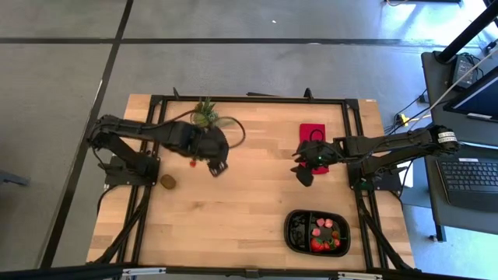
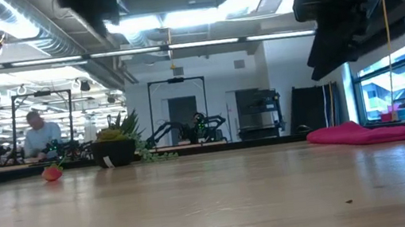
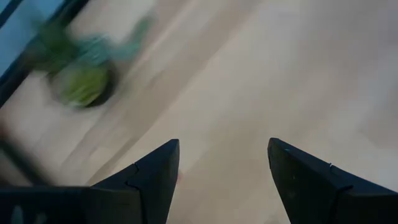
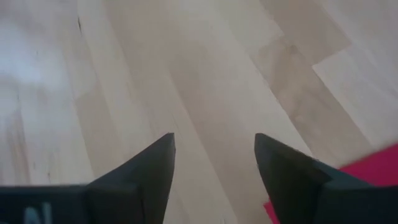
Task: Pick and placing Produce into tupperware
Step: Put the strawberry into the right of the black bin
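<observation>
High view: left gripper (image 1: 217, 166) open, empty, centre-left beside red strawberry (image 1: 193, 163); right gripper (image 1: 305, 176) open, empty. Centre fingers over berry, then close gently.

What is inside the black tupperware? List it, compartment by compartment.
In the high view, the tupperware holds red strawberry-like pieces with bits of green in its right compartment. The left compartment looks dark, with nothing recognisable in it. Anything beneath the pile is covered.
</observation>
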Tool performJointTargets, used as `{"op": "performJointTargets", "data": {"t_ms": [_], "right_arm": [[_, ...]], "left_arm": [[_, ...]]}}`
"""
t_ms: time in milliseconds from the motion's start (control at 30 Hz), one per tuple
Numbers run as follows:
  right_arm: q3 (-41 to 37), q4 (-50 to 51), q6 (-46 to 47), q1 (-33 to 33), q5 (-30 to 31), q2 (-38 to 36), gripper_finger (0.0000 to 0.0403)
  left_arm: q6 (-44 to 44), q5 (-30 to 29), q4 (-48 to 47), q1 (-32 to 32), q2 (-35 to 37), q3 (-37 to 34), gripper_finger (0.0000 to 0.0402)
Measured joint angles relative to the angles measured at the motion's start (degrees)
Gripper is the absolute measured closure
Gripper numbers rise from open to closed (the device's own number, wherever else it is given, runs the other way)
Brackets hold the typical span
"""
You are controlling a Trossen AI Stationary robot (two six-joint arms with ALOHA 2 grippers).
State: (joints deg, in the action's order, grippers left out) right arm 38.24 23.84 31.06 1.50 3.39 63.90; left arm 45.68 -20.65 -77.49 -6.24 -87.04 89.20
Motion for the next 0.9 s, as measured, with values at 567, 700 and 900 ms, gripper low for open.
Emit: {"op": "performJointTargets", "data": {"t_ms": [567,700,900], "right_arm": [[0.0,-3.8,1.7,0.0,0.0,0.0,0.0181],[0.0,-3.8,1.7,0.0,0.0,0.0,0.0181],[0.0,-3.8,1.7,0.0,0.0,0.0,0.0181]], "left_arm": [[1.6,10.1,1.2,14.8,-1.1,-23.2,0.0165],[-0.8,13.6,9.5,16.6,-1.1,-28.4,0.0165],[-1.5,16.5,15.1,19.5,-1.1,-33.9,0.0165]]}}
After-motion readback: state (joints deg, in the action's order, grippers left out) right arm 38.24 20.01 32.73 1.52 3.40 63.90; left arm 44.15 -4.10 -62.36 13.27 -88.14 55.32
